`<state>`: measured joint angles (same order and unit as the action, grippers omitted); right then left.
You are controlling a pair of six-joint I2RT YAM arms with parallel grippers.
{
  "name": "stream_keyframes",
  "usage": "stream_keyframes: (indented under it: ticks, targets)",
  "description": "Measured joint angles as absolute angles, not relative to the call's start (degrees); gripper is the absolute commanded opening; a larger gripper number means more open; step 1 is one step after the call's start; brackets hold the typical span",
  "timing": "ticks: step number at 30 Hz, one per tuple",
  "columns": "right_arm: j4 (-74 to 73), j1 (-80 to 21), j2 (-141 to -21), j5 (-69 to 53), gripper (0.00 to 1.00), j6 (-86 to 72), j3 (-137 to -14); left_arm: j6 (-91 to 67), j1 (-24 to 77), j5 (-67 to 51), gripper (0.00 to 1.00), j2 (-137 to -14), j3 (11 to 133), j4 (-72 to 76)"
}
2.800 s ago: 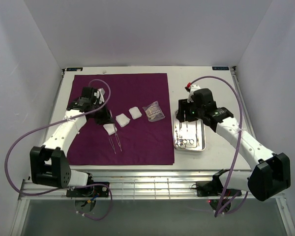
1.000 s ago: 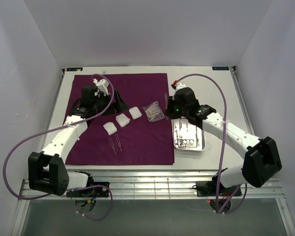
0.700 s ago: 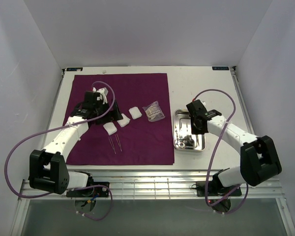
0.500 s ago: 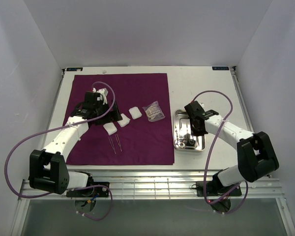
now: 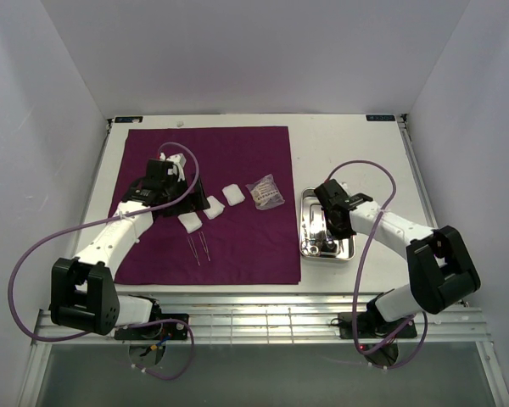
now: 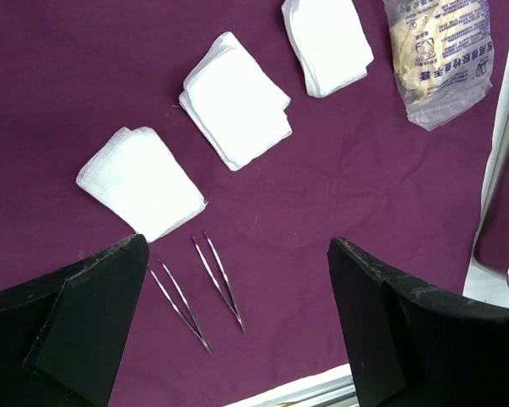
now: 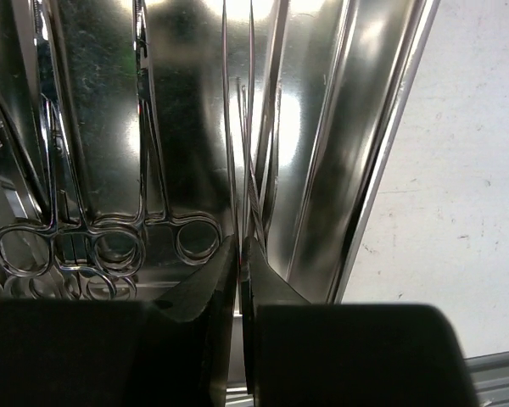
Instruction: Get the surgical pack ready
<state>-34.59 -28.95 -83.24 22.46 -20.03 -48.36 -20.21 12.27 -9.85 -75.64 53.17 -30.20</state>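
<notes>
The left gripper hangs spread wide above the purple cloth, over three gauze pads and two tweezers. At the cloth's 3 o'clock, the right gripper pinches a thin instrument inside the steel tray.

Purple cloth: matt woven fabric. On it lie gauze pads of soft white open-weave stuff with fuzzy edges, tweezers of thin bright metal, and a packet in clear, crinkled, glossy plastic film. Steel tray: mirror-polished, streaked with reflections, holding ring-handled instruments of the same shiny smooth metal; the table beside it is white, matt, finely speckled and scuffed.
</notes>
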Motion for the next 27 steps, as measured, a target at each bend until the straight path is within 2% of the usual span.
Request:
stream_keyframes:
  ticks: [14,19,22,23,27]
  targets:
    - [-33.4,-29.0,-87.5,20.2,0.08,-18.9,-48.3,-19.7,12.3,-9.3,0.98,-75.6,53.2,-30.0]
    - [-33.6,-29.0,-87.5,20.2,0.19,-18.8,-48.4,-19.3,12.3,-8.3,0.98,-75.6,53.2,-30.1]
    - [-34.2,-29.0,-87.5,20.3,0.24,-18.5,-48.7,-19.9,12.3,-5.6,0.79,-75.6,53.2,-31.3]
    - [-34.4,-29.0,-87.5,20.3,0.24,-18.5,-48.9,-20.6,12.3,-3.9,0.69,-75.6,53.3,-32.4]
    - [-35.1,-29.0,-87.3,20.4,0.25,-18.3,-49.6,-22.6,12.3,-0.6,0.67,-75.8,53.4,-38.1]
